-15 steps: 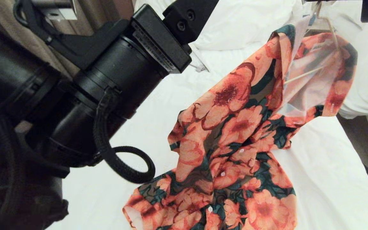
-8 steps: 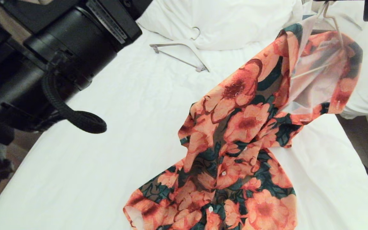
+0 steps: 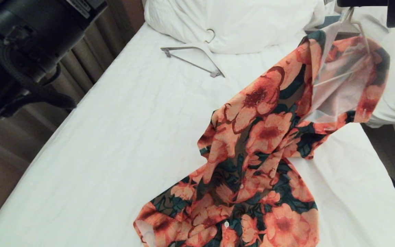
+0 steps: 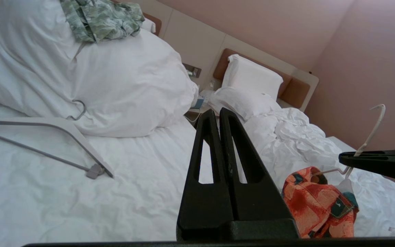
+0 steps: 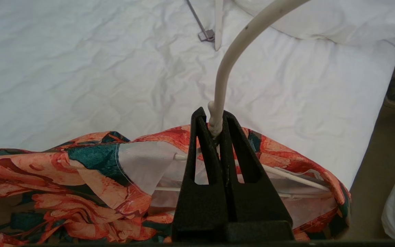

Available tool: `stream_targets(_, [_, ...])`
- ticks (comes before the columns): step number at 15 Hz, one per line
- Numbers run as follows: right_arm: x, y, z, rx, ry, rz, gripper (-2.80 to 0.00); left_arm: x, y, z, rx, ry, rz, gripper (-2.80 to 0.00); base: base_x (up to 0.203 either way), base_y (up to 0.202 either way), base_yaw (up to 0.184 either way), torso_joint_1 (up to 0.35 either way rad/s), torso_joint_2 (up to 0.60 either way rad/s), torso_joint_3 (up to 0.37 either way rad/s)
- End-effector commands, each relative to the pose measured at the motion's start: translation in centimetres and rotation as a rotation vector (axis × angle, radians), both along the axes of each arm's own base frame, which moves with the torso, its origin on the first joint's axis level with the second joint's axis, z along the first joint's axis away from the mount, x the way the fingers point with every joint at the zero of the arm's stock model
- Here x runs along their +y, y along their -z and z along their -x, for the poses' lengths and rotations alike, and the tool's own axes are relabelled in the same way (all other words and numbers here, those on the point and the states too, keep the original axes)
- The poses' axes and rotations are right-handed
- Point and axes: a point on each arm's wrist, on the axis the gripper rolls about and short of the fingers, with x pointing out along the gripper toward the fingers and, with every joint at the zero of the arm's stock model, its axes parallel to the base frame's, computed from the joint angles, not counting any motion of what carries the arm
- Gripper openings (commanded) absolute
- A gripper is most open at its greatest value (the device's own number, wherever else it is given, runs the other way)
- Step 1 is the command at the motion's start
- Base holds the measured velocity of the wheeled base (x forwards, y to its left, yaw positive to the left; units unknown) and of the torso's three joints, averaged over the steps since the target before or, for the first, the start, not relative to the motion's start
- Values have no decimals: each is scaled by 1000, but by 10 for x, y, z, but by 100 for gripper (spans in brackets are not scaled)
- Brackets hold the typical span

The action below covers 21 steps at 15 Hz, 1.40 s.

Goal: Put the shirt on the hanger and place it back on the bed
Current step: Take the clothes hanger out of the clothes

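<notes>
The wire hanger is pinched at its neck by the closed right gripper, upper right in the head view. The floral shirt hangs lopsided from it, its tail dragged on the bed. The empty left gripper is closed. The shirt could be pulled off one shoulder if lowered carelessly.

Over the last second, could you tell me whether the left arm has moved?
Yes. In the head view the left arm has swung away toward the upper left, uncovering the grey hanger lying on the bed.
</notes>
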Motion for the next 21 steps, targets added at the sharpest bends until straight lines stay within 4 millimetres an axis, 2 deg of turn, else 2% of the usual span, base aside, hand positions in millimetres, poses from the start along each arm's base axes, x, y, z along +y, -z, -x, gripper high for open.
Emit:
stream_targets(1, [0, -2, 0, -14, 0, -7, -280, 3, -3, 1, -9, -6, 10, -280, 0, 0, 0, 0, 0, 0])
stream_targets(3, [-4, -8, 7, -38, -15, -77, -280, 2, -1, 0, 0, -6, 3, -280, 0, 0, 0, 0, 0, 0])
stream_targets(8, [-7, -6, 10, -30, -7, -77, -280, 3, -2, 2, -2, -5, 6, -280, 0, 0, 0, 9, -35, -26])
stream_targets(14, [-9, -10, 10, -60, -2, -78, -280, 12, -6, 3, -16, -31, 13, -280, 0, 0, 0, 103, -427, -319])
stream_targets(21, [-13, -17, -5, -179, 59, -39, -280, 20, -11, 2, -33, -65, 21, -280, 0, 0, 0, 177, -527, -360])
